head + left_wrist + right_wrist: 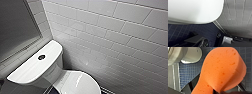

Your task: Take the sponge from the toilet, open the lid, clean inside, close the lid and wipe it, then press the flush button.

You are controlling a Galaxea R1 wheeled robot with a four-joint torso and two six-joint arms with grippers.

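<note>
The right gripper [218, 91] is clutching the sponge [223, 69], pickup done, while the lid [77, 83] is lying shut, flushing apparently still waiting.

The lid [77, 83] runs off the head view's lower edge. The sponge [221, 70] overruns the right wrist view's edges and covers most of the right tool [218, 91] pinching it. Left wrist view: the toilet [193, 11] — blurred, cropped, which part unclear.

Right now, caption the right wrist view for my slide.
Orange sponge up close over blue floor tiles, white toilet behind.
</note>
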